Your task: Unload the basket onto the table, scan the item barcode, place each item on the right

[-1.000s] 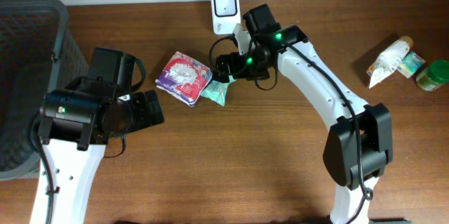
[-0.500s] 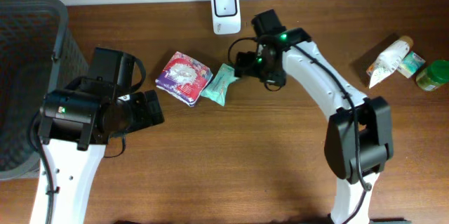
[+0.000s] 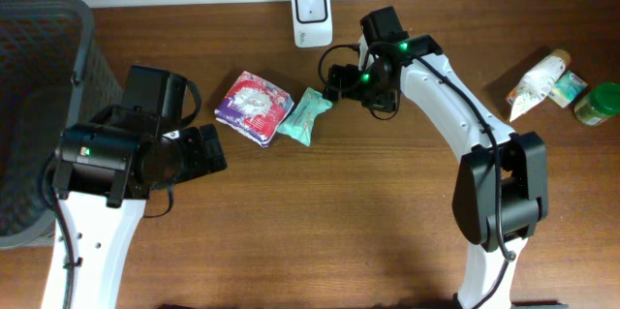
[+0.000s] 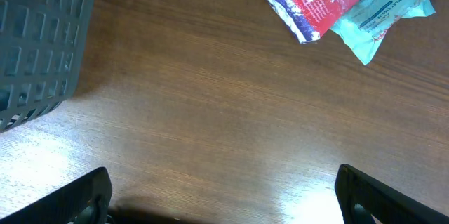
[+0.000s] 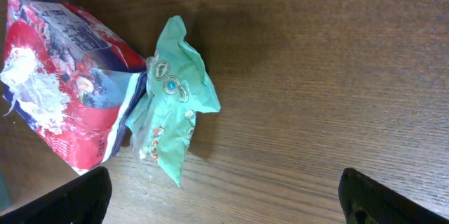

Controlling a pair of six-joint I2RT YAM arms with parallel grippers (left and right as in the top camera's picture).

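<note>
Over the last second the right arm has drawn back from the teal packet (image 3: 306,115). Its right fingers (image 5: 77,196) were higher up over the packet and now hang to the packet's right, spread wide and holding nothing. The packet has not moved and lies flat on the desk (image 3: 320,212), crumpled, with its left edge touching the red-and-purple packet (image 3: 254,106).

Nothing is in hand, so no barcode is being shown to the scanner (image 3: 311,4), which stands at the back edge of the desk just behind the two packets. Whether the teal packet is done or was only let go, I cannot tell. Either way, the next scan calls for a fresh pick.

The left fingers (image 4: 81,196) are also fully open and empty. They hover over bare wood with both packets ahead of them.

For room, the teal packet's right and front sides are free, so an approach from the right looks cleanest. A grasp from the left would crowd the neighbouring packet. The basket (image 3: 39,106) fills the far left edge. A tube (image 3: 533,84), a small box (image 3: 570,88) and a green jar (image 3: 599,104) sit close together at the far right. The front half of the desk is open for carrying.
</note>
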